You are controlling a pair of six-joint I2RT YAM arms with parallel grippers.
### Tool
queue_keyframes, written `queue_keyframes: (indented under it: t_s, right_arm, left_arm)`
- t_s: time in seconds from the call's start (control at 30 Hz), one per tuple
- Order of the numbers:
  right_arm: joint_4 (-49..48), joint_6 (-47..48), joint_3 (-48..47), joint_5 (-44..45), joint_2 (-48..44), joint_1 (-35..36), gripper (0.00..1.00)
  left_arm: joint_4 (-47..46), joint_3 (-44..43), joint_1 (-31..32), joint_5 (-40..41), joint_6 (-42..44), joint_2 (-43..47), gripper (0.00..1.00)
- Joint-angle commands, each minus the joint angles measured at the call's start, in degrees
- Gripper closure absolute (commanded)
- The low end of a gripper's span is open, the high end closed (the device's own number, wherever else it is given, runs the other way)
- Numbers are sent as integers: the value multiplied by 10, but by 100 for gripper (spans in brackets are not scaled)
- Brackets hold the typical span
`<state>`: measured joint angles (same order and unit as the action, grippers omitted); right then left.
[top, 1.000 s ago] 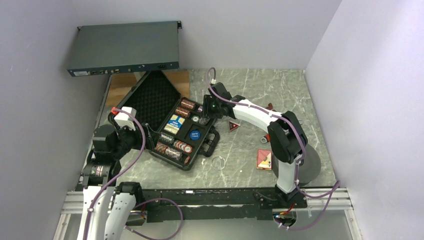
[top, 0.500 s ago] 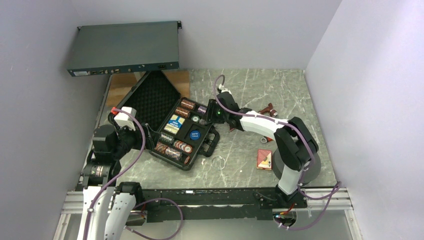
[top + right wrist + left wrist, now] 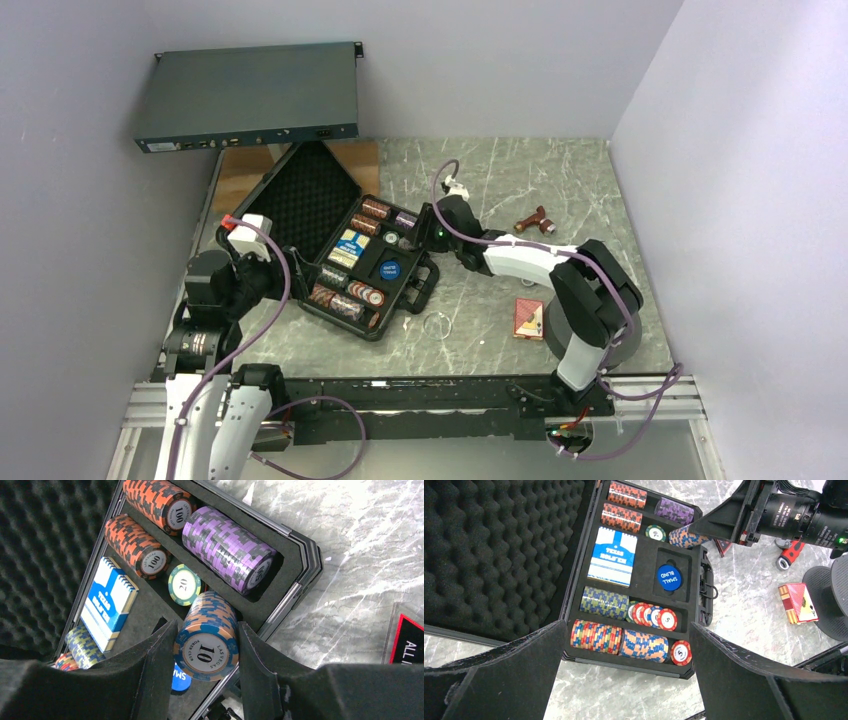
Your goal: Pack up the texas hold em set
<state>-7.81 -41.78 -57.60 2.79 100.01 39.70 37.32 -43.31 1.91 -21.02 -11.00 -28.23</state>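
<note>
Squeezing a blue-orange chip roll over the case is the right pincer; left pincer gapes empty

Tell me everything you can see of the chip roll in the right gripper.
A short roll of blue-and-orange striped poker chips, plastic-looking, its white end label reading 10. The right gripper clamps its sides between black fingers, holding it tilted over the open black foam-lined case, next to a purple chip roll.
</note>
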Motion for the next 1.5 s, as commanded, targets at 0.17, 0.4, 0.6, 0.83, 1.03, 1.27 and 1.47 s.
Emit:
queue_keyframes:
  t_s: [0.17, 0.4, 0.6, 0.83, 1.03, 1.27, 1.47]
  right_arm:
    - [128, -8, 41, -53, 14, 27, 100]
    - [163, -3, -46, -35, 0, 27, 100]
    - [173, -9, -105, -46, 15, 27, 100]
    - [147, -23, -138, -79, 33, 25, 100]
    - [140, -39, -175, -109, 35, 20, 100]
    - [130, -52, -201, -123, 26, 19, 100]
    - [115, -53, -200, -119, 54, 17, 100]
  left_arm:
    - [-19, 2, 2, 8, 6, 6, 2]
    - [-19, 2, 1, 11, 6, 6, 2]
    - [-19, 2, 1, 13, 5, 8, 2]
    - [-19, 2, 1, 13, 5, 10, 2]
    - [-18, 2, 2, 14, 6, 7, 1]
    - [-19, 2, 1, 16, 6, 8, 1]
    - [-18, 2, 2, 18, 6, 9, 1]
